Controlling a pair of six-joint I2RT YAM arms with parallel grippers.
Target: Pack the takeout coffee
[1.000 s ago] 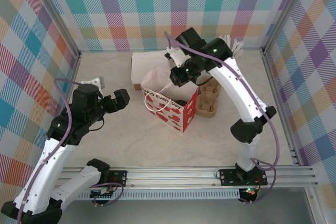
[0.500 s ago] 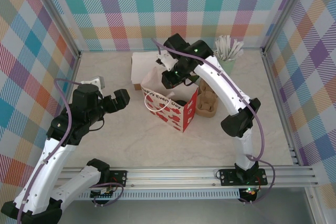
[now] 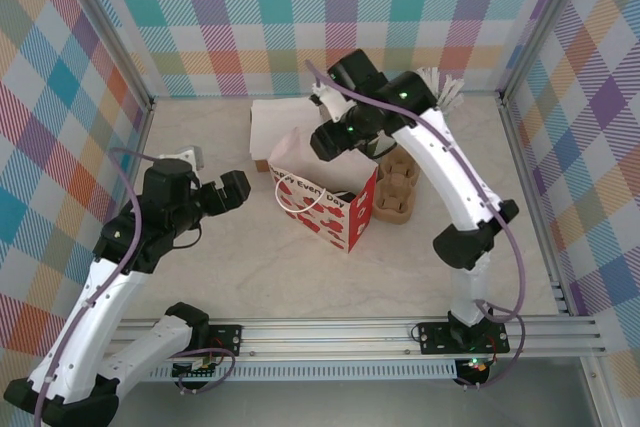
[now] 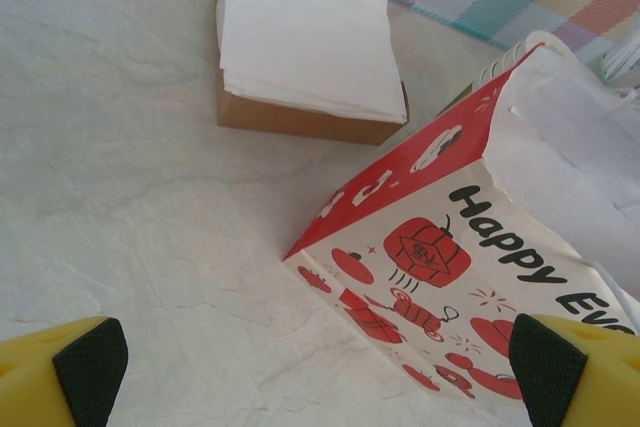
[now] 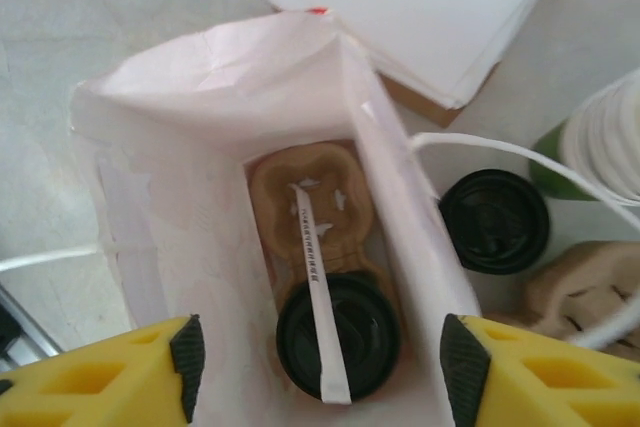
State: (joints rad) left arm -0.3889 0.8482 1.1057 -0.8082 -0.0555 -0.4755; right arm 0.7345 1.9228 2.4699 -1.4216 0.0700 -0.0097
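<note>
The takeout coffee point(image 5: 338, 335), seen from above as a round black lid, sits in the near slot of a brown cup carrier point(image 5: 312, 192) at the bottom of the red-and-white paper bag point(image 3: 325, 202). A white wrapped stick point(image 5: 318, 287) lies across the lid and the carrier. My right gripper point(image 5: 323, 372) hangs open over the bag's mouth, its fingers wide of the lid and holding nothing; from above it shows over the bag point(image 3: 335, 139). My left gripper point(image 3: 228, 190) stands open left of the bag, and in its own view point(image 4: 320, 367) it faces the printed bag wall point(image 4: 470, 237).
A brown box of white napkins point(image 3: 275, 127) stands behind the bag. Right of the bag are another black lid point(image 5: 495, 219), stacked green cups point(image 5: 600, 142) and spare cardboard carriers point(image 3: 397, 187). A holder of white sticks point(image 3: 440, 87) is at the back right.
The right arm swung left over the bag, then back to the right, and its jaws have opened. The left arm has barely moved.
</note>
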